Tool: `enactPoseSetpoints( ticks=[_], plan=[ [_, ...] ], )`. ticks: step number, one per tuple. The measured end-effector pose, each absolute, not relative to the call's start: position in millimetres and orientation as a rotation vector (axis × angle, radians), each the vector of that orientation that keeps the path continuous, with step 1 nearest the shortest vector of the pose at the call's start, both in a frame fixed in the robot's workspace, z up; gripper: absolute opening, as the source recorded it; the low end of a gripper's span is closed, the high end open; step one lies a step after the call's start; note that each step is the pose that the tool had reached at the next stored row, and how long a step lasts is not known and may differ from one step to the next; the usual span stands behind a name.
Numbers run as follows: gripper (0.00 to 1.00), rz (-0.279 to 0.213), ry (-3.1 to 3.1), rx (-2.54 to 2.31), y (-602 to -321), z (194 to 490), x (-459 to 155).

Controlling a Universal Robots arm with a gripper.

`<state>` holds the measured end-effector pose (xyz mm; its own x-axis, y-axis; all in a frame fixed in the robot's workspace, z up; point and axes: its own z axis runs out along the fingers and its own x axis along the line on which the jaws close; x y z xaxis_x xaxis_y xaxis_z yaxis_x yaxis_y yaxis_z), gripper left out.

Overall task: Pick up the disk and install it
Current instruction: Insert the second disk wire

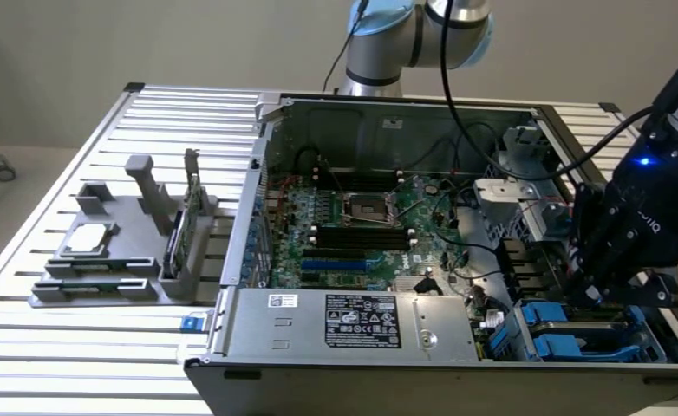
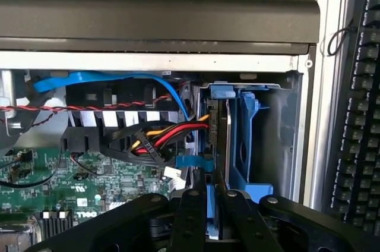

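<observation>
The disk (image 2: 217,122) stands on edge in the blue drive bay (image 2: 249,145) at the corner of the open computer case, its silver-grey body framed by the bright blue carrier. My gripper (image 2: 212,195) is directly over it, and the two black fingers (image 2: 193,216) are shut on the disk's thin upper edge. In the exterior view the gripper (image 1: 599,293) hangs low inside the case at the exterior view's right, just above the blue carriers (image 1: 564,334) in the bay.
Red, yellow and black power cables (image 2: 157,139) and a blue data cable (image 2: 119,78) run close beside the bay. The motherboard (image 1: 356,221) and power supply (image 1: 351,322) take up most of the case. A keyboard (image 2: 359,115) lies outside the case wall. A grey fixture (image 1: 120,247) holds a chip and a green card.
</observation>
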<state>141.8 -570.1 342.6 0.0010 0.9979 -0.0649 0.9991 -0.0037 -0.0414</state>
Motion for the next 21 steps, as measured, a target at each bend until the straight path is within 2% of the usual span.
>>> enactPoseSetpoints(
  ticks=[21],
  plan=[
    [0.16,-0.117,2.230,2.184,-572.5,337.2,145.9]
  ],
)
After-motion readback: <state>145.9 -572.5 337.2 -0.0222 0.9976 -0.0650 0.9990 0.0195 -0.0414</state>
